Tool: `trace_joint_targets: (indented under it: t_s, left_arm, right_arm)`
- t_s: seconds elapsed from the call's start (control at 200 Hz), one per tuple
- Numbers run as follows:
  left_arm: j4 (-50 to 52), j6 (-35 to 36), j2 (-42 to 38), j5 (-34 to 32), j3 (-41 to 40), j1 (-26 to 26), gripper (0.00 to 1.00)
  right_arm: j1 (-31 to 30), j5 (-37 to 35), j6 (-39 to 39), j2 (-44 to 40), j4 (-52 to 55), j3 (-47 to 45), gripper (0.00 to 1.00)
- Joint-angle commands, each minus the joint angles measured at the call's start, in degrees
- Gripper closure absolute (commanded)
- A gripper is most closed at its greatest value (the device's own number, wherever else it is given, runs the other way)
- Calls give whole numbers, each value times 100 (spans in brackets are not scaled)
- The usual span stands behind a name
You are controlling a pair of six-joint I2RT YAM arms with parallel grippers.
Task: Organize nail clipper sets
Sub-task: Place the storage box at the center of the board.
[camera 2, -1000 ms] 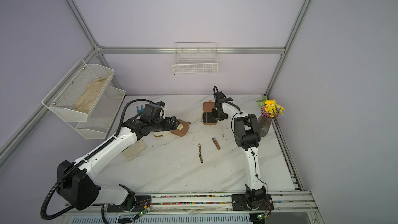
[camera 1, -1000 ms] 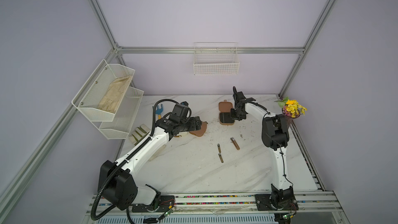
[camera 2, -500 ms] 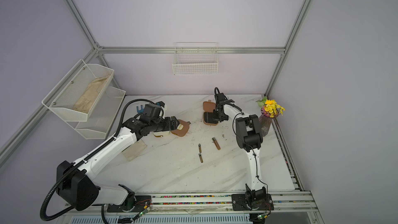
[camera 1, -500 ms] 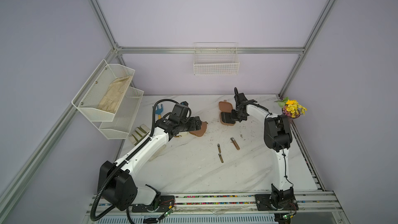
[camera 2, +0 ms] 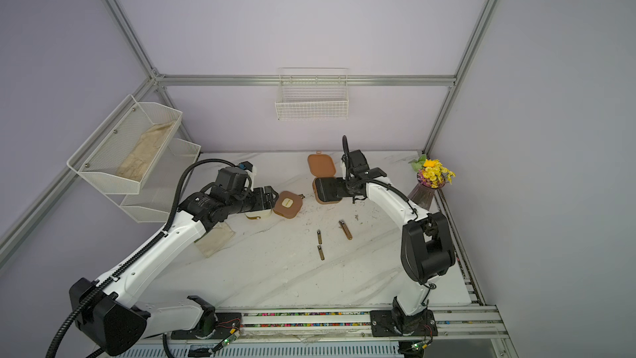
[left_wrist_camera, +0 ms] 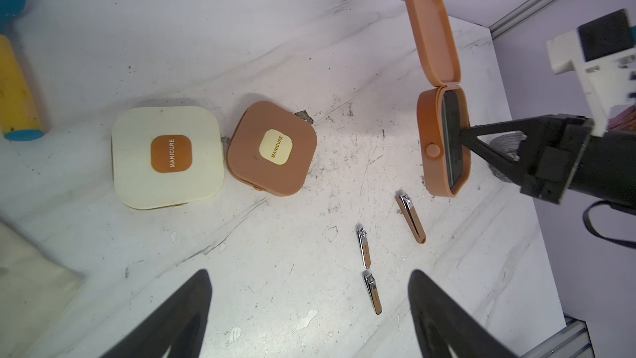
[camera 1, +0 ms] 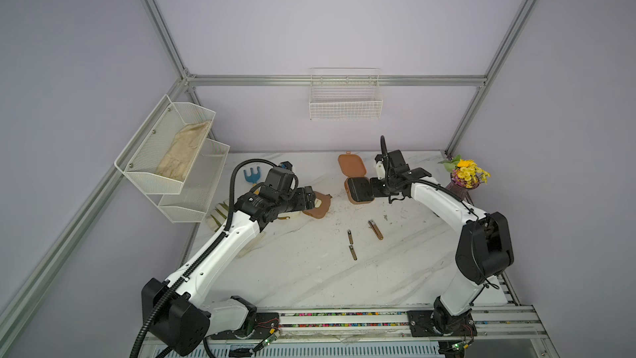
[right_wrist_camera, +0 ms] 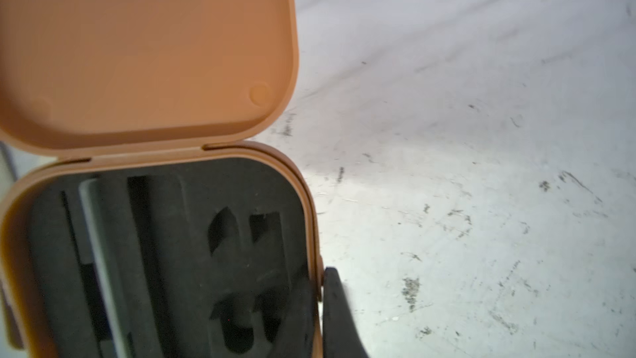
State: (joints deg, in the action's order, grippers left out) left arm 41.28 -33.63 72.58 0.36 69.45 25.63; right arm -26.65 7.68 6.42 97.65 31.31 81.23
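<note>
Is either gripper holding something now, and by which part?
The right gripper grips the open brown rounded-square plastic case by the side wall of its base, one finger inside, one outside. The left gripper is open and holds nothing.

Left gripper hovers, jaws spread wide — right gripper pinches the rim of the open brown case.

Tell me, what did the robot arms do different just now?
The right gripper pinched shut on the rim of the open brown case, and the right arm's elbow swung outward toward the front. The left gripper stayed open, and the cream case, the closed brown case and the three loose clippers did not move.
</note>
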Motion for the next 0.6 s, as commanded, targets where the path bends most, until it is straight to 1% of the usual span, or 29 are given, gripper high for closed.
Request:
trace_joint_targets:
  t_s: [0.0,0.165,0.335,0.44,0.595]
  left_arm:
    - [331,-182,-326,-165,-183,-256,13]
    - [942,-214,-889,-403,-73,-765,13]
    - [1431,-71,-1370,-625,70,-1243,13]
    - [1430,-73,-1396,-470,-23,-1332,12]
    - [1059,-167,-1267,89,-324,-1331,13]
  right_arm:
    - [-699,-169,-953,-64,100,-43,100]
    - [-1538,-548,-1616,338,290,141,100]
    - [-2144,-740,-1984,949,313,297,100]
    - [-2445,-832,-2082,1327,181,262,100]
    - [-2596,-883,-1999,1724,-109,112,100]
